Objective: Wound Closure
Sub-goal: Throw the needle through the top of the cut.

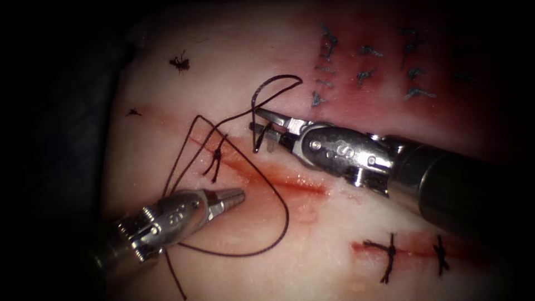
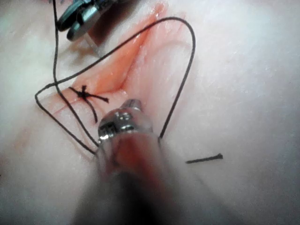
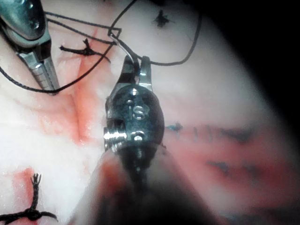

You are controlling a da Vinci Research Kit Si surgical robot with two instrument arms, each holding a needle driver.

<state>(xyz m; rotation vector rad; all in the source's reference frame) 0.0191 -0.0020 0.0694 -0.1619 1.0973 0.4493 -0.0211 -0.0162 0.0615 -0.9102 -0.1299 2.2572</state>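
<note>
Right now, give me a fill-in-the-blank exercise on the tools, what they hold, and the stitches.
1. The right tool grips the ___ beside the cut.
2. The left tool, holding nothing, has its jaws ___.
3. One stitch crosses the cut; the smaller cut carries ___ stitches.
Missing words: needle; shut; two.

Your right pincer comes in from the right, shaft slanting down toward the lower right, wrist nearly straight, tip pointing left. Its jaws stand slightly parted yet grip the needle between them, clear of the tissue. Your left pincer enters from the lower left, tip pointing right, jaws closed together and holding nothing.
</note>
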